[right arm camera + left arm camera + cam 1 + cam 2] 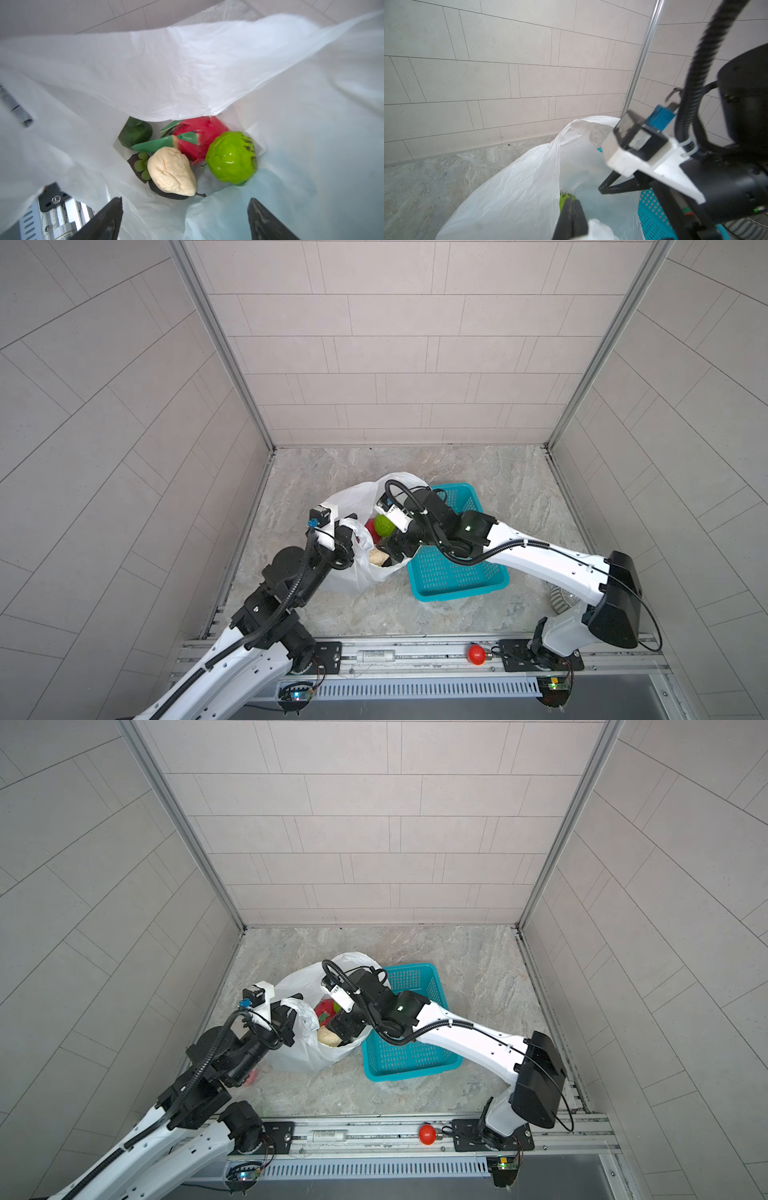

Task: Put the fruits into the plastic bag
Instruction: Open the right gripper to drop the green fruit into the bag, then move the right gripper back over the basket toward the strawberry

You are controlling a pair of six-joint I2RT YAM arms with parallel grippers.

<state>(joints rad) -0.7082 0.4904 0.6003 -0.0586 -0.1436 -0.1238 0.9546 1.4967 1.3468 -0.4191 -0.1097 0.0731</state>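
Gaping right fingers hang over glossy bumpy green ball; left fingers pinch crinkly plastic bag.

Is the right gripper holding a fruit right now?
No: the right gripper stands open and empty, and the bright green bumpy ball lies loose inside the plastic bag.

bag mouth open, fruits crowd btm, basket beside

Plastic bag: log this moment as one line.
left hand: shut on bag rim | right hand: open above fruits, holds nothing | in bag: dragon fruit, green ball, cream fruit, avocado
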